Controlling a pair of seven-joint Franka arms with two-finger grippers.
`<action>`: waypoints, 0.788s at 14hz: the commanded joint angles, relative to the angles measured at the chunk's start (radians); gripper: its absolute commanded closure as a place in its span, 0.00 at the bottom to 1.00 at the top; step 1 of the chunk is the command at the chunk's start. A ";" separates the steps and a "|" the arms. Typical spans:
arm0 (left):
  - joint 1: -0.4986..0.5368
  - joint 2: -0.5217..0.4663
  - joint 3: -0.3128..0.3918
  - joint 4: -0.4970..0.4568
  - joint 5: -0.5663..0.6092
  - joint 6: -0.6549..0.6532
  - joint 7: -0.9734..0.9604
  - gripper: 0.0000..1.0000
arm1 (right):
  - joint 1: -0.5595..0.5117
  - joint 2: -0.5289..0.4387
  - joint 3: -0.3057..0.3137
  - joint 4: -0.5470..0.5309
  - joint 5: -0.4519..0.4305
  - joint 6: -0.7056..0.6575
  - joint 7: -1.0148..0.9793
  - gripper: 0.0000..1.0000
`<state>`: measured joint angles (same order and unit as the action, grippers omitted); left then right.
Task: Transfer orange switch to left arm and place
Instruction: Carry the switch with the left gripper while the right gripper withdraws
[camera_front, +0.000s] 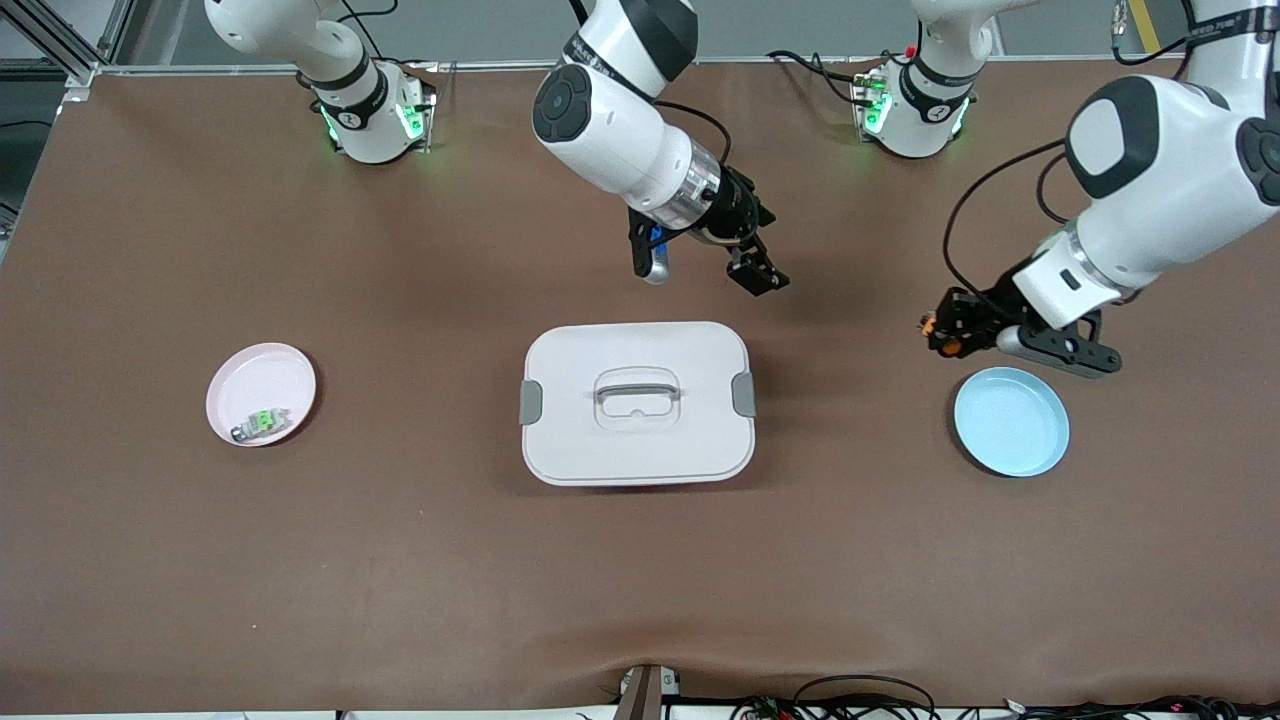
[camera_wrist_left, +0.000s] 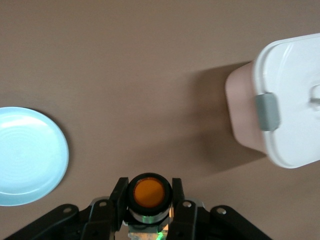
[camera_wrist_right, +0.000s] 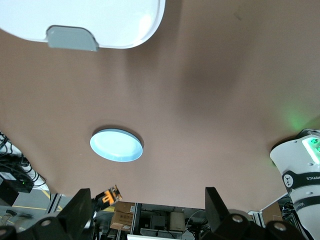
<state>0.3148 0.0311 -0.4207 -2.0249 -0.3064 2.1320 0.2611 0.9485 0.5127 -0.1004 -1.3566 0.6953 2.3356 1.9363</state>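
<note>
left hand (camera_wrist_left: 148, 200) pinches orange switch (camera_wrist_left: 147, 194) above counter (camera_front: 400, 560) | right hand (camera_front: 700, 262) spread past box (camera_front: 637, 402) | risk: you fumble the handoff, tiny switch drops

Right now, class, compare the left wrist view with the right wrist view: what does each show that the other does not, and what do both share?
Only the left wrist view shows up close the small black cylindrical switch with its round orange cap, clamped in the shut left gripper.

Only the right wrist view shows the open right gripper and a white arm base with green lights.

Both show the brown table, the round light-blue plate and part of the large white box with a grey side latch.
</note>
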 joint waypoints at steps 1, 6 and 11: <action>0.084 0.055 -0.007 0.038 0.026 -0.023 0.165 1.00 | -0.031 -0.078 -0.002 -0.009 -0.055 -0.120 -0.035 0.00; 0.141 0.190 -0.010 0.149 0.310 -0.023 0.369 1.00 | -0.151 -0.201 -0.008 -0.009 -0.085 -0.428 -0.275 0.00; 0.135 0.329 -0.010 0.254 0.499 -0.023 0.639 1.00 | -0.238 -0.304 -0.010 -0.019 -0.288 -0.694 -0.584 0.00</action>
<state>0.4545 0.2855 -0.4235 -1.8542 0.1211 2.1321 0.7997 0.7330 0.2625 -0.1248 -1.3468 0.4770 1.6974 1.4576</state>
